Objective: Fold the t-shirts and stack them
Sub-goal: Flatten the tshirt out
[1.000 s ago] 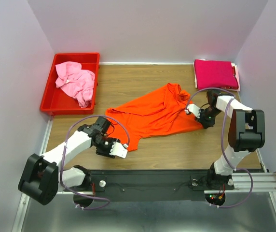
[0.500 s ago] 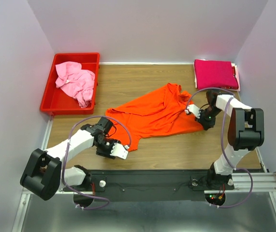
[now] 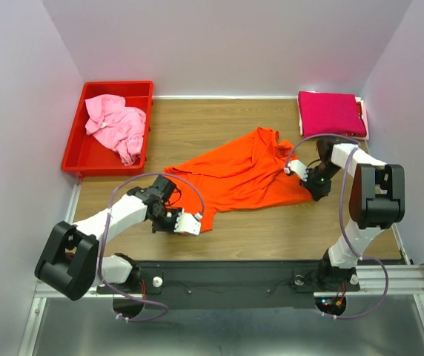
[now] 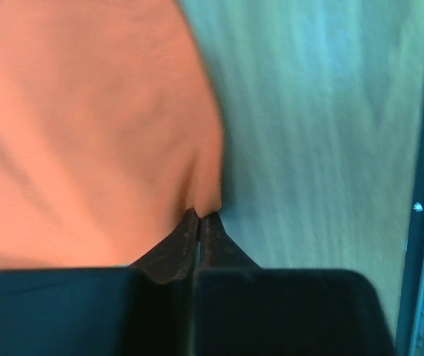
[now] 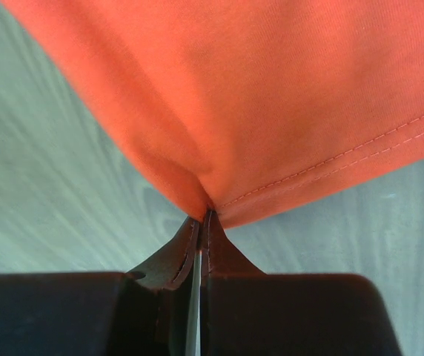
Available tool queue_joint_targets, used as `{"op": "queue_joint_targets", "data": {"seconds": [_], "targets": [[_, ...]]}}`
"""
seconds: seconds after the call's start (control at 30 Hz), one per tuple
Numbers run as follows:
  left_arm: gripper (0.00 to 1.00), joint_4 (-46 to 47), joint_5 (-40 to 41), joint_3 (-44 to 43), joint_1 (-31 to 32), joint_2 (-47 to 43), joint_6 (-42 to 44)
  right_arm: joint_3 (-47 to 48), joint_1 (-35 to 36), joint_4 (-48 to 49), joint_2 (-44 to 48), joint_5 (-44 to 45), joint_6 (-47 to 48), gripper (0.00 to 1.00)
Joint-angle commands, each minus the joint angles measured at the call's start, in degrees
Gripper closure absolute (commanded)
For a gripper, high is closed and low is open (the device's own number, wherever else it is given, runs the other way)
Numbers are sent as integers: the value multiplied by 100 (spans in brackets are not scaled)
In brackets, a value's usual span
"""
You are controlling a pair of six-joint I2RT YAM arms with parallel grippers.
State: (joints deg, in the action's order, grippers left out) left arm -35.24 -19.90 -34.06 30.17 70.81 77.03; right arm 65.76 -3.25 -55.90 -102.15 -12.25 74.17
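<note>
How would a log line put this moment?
left end effector: shut on orange t-shirt | right end effector: shut on it | fold: not yet done

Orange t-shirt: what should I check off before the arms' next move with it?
1. Left gripper shut on the orange t-shirt near edge: ok.
2. Right gripper shut on its hem: ok.
3. Single layer in each grip: cannot tell.
4. Cloth lying flat: not ok, rumpled.
5. Magenta t-shirt folded at far right, apart: ok.
6. Pink t-shirt in the red bin, apart: ok.
</note>
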Motion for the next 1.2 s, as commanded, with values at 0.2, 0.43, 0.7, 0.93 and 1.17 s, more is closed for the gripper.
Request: {"op": "queue_joint_targets", "data": {"seconds": [0.2,0.43,0.7,0.93,1.17], "targets": [[100,-264,-1358,-2390,-1750,478,-979,1217,-334,-580,344,-717,-806,99],[100,841,-1868,-3983,-2682,391,-3085,3319,-624,-580,476,-1156,-1922,99],[100,2072,-1254,-4846,-2789,-374,-4546,5244,-677,-414,836,-1078,-2591,99],[100,2987,-946,-5294,-2789,-1620,-5321,5958,-677,245,1714,-710,-3162,99],[100,3928,-112,-5409,-2789,-2728,-5041,5782,-677,1404,3006,38,-3155,100]]}}
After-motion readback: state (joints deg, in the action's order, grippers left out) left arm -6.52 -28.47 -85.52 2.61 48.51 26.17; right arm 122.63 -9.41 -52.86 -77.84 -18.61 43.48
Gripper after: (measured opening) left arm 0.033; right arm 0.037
